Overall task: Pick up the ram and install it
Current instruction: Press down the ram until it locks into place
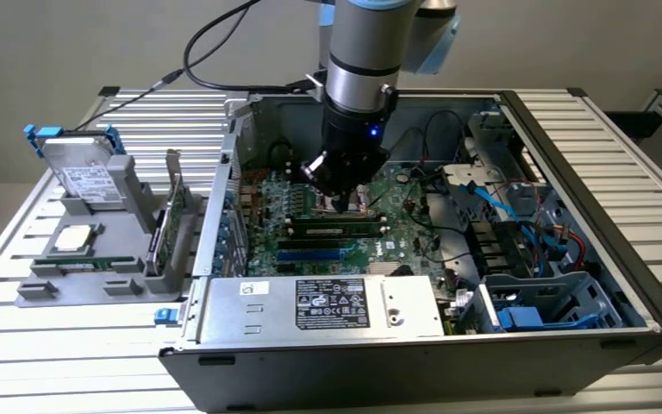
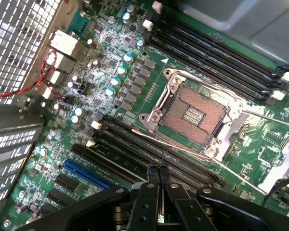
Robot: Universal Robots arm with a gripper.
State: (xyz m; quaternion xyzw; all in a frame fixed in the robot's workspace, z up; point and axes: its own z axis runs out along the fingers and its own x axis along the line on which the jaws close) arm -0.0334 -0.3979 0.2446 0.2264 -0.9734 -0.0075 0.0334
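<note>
From the exterior view's left, you see a grey holder [image 1: 90, 250] on the tabletop [image 1: 32, 345], then the open computer case [image 1: 607, 216]. The ram [image 1: 331, 229] lies in a motherboard slot just beside the gripper [image 1: 337, 200]. The gripper's fingers [image 2: 151, 175] are pressed together, holding nothing. I judge the ram is placed; full seating is unclear.

We see the ram [image 1: 334, 230] as a long, narrow green stick with dark chips. It lies level in a motherboard memory slot inside the case.
</note>
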